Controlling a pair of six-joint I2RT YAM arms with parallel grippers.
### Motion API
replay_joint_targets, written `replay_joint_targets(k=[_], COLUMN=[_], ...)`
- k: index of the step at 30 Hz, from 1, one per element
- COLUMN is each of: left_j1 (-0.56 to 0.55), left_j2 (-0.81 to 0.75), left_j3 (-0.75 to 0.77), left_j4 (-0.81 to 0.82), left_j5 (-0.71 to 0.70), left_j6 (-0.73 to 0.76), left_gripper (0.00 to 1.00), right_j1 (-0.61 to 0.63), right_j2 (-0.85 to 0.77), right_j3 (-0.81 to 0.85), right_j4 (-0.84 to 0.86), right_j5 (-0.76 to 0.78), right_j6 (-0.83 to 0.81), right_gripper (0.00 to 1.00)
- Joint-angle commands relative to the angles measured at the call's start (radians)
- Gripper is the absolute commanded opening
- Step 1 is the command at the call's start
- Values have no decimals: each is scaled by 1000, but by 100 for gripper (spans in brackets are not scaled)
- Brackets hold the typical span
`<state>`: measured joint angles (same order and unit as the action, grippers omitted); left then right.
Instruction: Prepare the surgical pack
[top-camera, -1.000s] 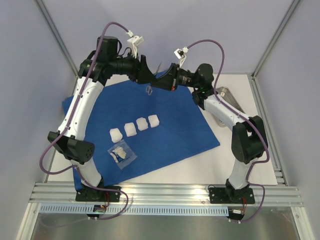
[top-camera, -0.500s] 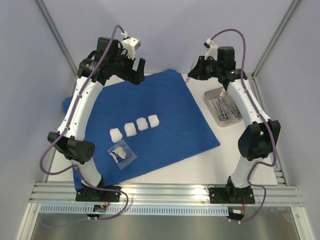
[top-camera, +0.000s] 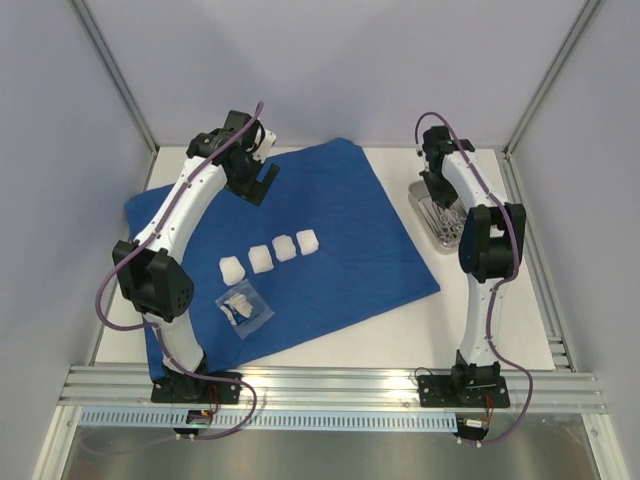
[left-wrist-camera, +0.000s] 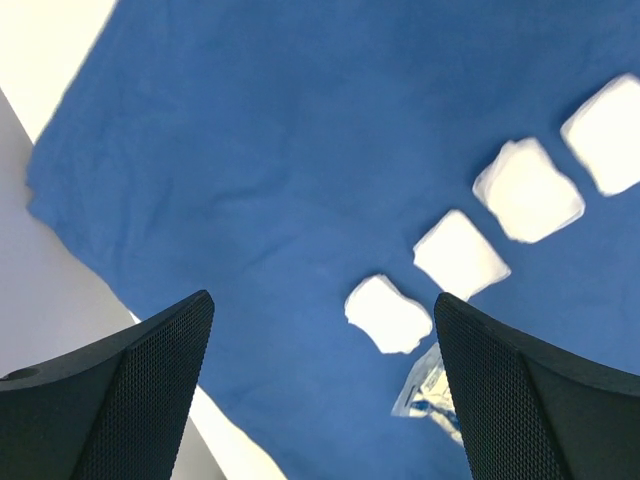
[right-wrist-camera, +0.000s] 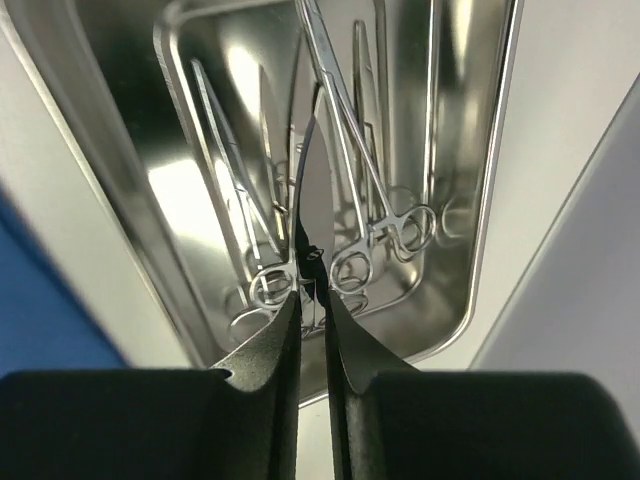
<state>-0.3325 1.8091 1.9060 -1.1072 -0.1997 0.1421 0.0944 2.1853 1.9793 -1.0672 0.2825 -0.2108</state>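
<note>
1. My left arm arches over the royal-blue drape (top-camera: 340, 230) near its 11 o'clock corner. My left gripper (top-camera: 262, 183) hangs released, fingers spread wide above the cloth.
2. My right arm folds tight. My right gripper (right-wrist-camera: 310, 200) is clenched to a slit over the steel tray (top-camera: 418, 192), at the drape's 2 o'clock.
3. Only my right wrist view shows the ring-handled instruments (right-wrist-camera: 380, 215) clearly. My left wrist view shows four gauze squares (left-wrist-camera: 460, 255) and a clear packet (left-wrist-camera: 430, 390) on the drape.
</note>
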Motion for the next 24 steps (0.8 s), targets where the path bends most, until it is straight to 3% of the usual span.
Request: replay_joint_targets(k=[1, 17, 24], left_j1=[-2, -2, -2], left_j2=[-19, 10, 18], left_j3=[-22, -24, -31], left_j4=[-6, -3, 9], left_j5=[-38, -37, -55], left_j6=[17, 21, 25], left_gripper=[100, 100, 100], right_j1=[-21, -35, -35], right_j2=[22, 71, 65], right_j3=[23, -80, -63], right_j4=[-37, 21, 13], right_j5=[168, 116, 106], right_j6=[-96, -118, -99], right_gripper=[1, 1, 19])
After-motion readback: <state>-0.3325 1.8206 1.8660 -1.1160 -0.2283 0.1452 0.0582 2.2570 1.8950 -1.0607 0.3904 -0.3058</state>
